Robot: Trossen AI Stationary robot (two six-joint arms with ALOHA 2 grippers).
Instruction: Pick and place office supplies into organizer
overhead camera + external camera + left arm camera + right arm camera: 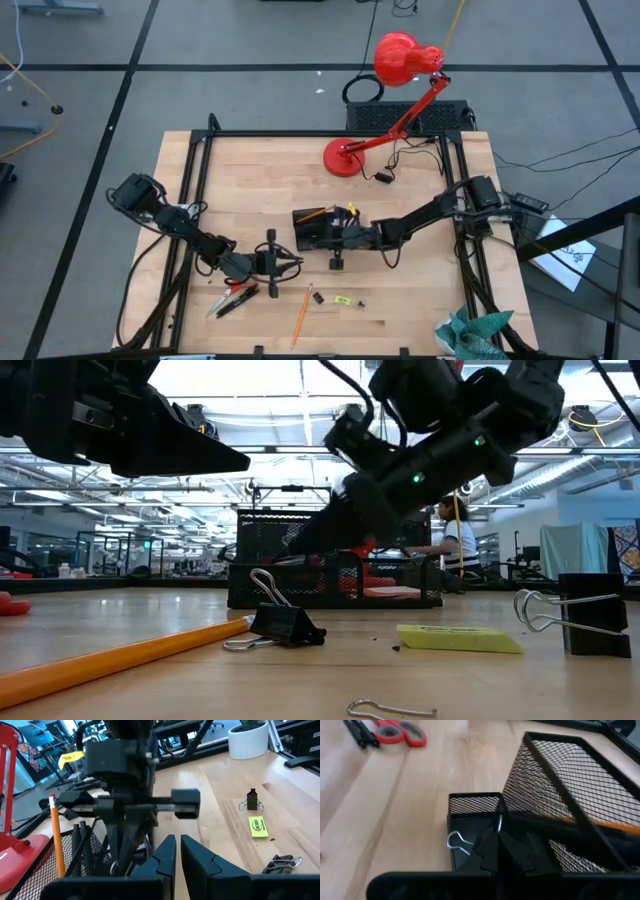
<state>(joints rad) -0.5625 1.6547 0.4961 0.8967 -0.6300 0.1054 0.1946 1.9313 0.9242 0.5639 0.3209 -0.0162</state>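
Observation:
The organizer (312, 228) is a black mesh tray in the middle of the table; an orange pencil (56, 837) stands in it. My right gripper (496, 851) reaches down over its low front compartment (470, 802), shut on a black binder clip (457, 841). My left gripper (292, 262), shut and touching nothing, hovers just left of the organizer, pointing at it. Red-handled scissors (235, 298), a second orange pencil (300, 315), another binder clip (318, 296) and a yellow-green eraser (343, 299) lie flat near the near edge. My right gripper holds the binder clip pinched between its two fingers, coming from above and slanting down from the table's right. The clip's silver wire handles (499, 823) stick out past the fingertips over the low compartment. The fingers hide the clip's black body.
A red desk lamp (400, 70) stands on its base (342, 160) behind the organizer, its cable trailing right. A further binder clip (590, 625) and a loose wire handle (390, 708) lie near the near edge. A teal cloth (470, 335) sits at the near right corner.

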